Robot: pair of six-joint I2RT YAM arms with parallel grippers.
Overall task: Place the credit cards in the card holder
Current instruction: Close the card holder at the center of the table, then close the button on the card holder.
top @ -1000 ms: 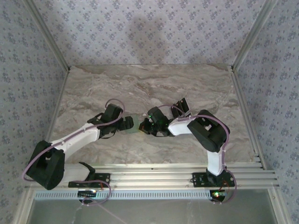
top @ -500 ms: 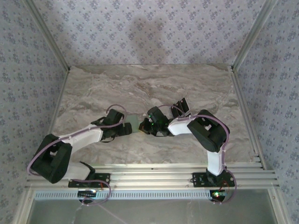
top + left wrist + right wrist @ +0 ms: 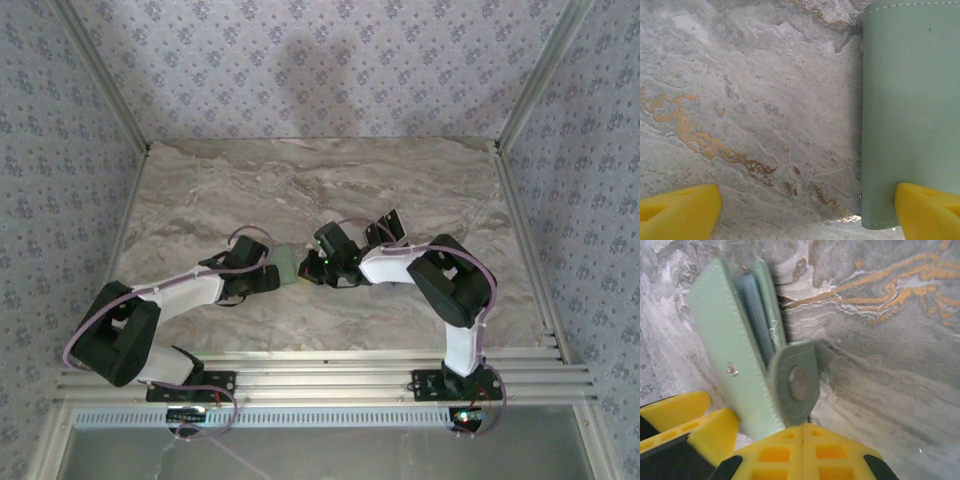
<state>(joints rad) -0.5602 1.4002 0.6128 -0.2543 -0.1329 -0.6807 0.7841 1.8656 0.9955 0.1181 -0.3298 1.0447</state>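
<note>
1. Yellow foam pads (image 3: 680, 210) of the left pincer (image 3: 805, 212) stand wide apart above the marbled grey stone surface (image 3: 750, 100). One pad overlaps the near corner of the sage-green stitched card holder (image 3: 910, 110), at the pincer's 3 o'clock.
2. The right pincer (image 3: 760, 432) is shut on nothing beside the holder's edge, its snap flap (image 3: 796, 382) unfastened.
3. Small flat black credit cards (image 3: 388, 224) lie at the holder's 2 o'clock, apart from it.

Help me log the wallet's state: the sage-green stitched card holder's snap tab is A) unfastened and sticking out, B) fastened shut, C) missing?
A: the right wrist view shows the sage-green stitched card holder with its rounded snap tab standing free, away from the stud on the outer face.
</note>
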